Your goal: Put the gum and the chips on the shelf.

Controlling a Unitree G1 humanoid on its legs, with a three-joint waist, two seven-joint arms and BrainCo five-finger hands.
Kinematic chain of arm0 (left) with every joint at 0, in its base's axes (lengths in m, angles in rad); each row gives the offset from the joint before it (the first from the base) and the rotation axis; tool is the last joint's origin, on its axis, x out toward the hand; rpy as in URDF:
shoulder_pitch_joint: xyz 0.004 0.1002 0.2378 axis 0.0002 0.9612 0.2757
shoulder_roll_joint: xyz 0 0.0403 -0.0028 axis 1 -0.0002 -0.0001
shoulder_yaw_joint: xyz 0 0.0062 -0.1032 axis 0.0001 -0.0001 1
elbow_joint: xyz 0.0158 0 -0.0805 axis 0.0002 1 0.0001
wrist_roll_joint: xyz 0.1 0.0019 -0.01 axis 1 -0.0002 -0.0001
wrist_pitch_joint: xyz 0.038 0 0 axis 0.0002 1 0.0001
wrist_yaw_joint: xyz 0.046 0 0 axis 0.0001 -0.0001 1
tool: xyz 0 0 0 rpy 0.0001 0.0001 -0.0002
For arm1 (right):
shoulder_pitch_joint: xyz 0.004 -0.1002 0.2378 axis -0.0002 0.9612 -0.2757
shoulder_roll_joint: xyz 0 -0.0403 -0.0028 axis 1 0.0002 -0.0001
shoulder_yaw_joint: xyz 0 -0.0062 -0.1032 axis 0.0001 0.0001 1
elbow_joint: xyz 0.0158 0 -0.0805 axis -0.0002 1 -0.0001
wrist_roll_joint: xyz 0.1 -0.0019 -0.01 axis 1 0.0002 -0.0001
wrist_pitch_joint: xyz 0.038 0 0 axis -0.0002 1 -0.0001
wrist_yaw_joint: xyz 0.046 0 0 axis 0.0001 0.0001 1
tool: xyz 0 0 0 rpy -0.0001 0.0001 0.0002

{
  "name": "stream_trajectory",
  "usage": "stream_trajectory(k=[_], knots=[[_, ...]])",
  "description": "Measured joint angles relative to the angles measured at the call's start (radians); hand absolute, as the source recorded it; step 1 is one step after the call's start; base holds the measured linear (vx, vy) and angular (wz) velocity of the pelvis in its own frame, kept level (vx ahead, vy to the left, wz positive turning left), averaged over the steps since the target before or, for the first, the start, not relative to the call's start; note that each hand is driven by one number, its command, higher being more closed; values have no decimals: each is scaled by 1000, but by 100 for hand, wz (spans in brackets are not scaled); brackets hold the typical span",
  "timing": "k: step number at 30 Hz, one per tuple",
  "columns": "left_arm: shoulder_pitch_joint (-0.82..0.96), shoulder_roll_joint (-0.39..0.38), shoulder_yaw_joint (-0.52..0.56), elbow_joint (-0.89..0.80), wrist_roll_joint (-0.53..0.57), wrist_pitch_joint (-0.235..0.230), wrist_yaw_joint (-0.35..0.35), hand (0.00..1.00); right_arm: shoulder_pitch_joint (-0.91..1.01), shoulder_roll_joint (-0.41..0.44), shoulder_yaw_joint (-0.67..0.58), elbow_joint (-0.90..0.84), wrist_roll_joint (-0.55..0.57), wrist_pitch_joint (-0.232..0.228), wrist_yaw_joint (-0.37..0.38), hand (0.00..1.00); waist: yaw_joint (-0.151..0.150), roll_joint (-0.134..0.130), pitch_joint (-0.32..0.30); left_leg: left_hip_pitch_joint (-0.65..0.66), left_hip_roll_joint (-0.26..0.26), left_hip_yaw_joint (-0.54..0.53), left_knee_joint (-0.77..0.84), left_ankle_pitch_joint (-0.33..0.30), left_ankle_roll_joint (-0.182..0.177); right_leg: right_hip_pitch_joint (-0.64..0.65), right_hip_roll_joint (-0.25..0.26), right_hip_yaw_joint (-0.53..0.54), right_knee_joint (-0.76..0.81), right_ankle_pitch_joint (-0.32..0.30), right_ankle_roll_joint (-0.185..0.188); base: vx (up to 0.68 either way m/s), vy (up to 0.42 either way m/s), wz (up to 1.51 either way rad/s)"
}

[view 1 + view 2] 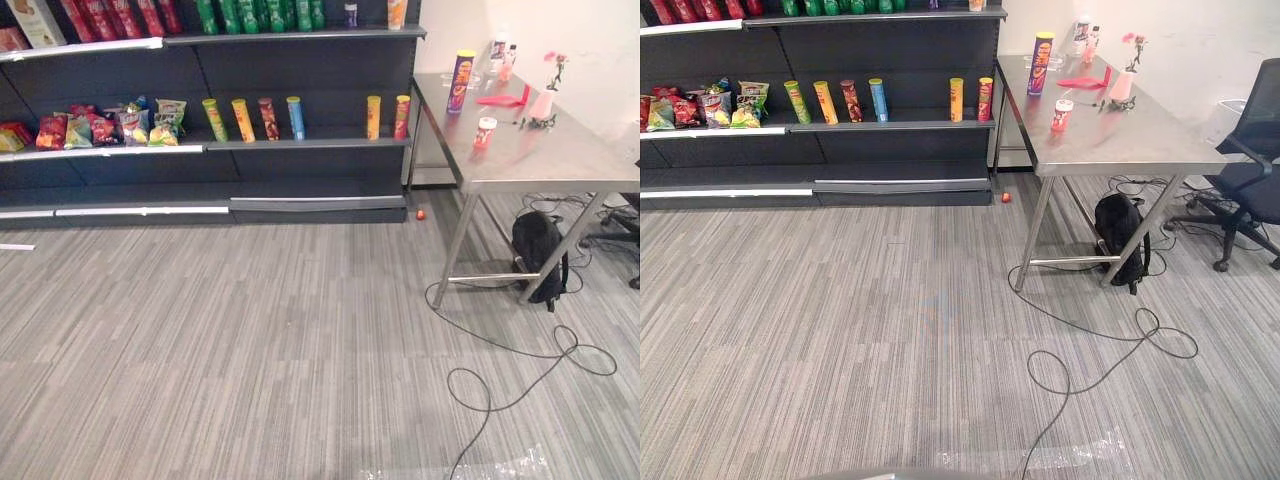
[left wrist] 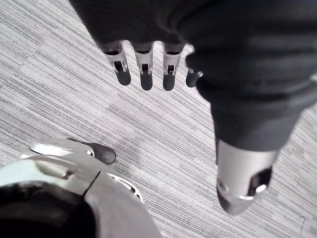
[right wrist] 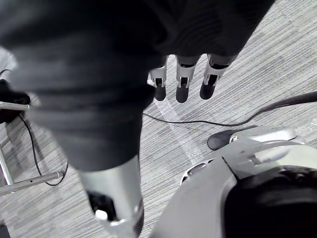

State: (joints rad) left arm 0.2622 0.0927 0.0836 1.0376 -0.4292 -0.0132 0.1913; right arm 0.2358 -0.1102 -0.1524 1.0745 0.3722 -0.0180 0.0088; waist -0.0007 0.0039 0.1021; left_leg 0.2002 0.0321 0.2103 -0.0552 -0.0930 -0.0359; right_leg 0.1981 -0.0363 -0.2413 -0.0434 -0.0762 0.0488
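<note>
Standing upright at the far end of the steel tabletop [image 1: 540,160], the chips [image 1: 461,82] are a tall purple can with a yellow lid and orange print. The gum [image 1: 485,132] is a short red tub with a white lid. It also stands upright, nearer the tabletop's front edge and apart from the can. Just to the left of the tabletop is the dark shelf [image 1: 300,143], which carries a row of slim cans [image 1: 242,120] in green, yellow, red and blue, with bright snack bags [image 1: 100,125] further left. Both task items are well apart from either robot hand, with a wide stretch of grey striped carpet [image 1: 250,330] in between. The left robot hand [image 2: 145,69] hangs with its fingers pointing down at the carpet, straight and slightly spread, the thumb off to one side, holding nothing. The right robot hand [image 3: 182,79] hangs the same way, its fingers straight and relaxed above the carpet and empty. A black backpack [image 1: 538,250] leans against a leg under the tabletop, and a dark office chair [image 1: 1250,170] stands to the right of it.
</note>
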Motion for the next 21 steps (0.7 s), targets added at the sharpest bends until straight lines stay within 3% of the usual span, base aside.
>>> stream_trajectory(k=[21], knots=[[-5,-1,2,-5,0,-6,-2,0,-19,13,-30,-2,0,-7,-6,0,-8,-5,49,36,-5,22,-41,5,-12,21,0,-5,-14,-2,22,2,-8,-2]])
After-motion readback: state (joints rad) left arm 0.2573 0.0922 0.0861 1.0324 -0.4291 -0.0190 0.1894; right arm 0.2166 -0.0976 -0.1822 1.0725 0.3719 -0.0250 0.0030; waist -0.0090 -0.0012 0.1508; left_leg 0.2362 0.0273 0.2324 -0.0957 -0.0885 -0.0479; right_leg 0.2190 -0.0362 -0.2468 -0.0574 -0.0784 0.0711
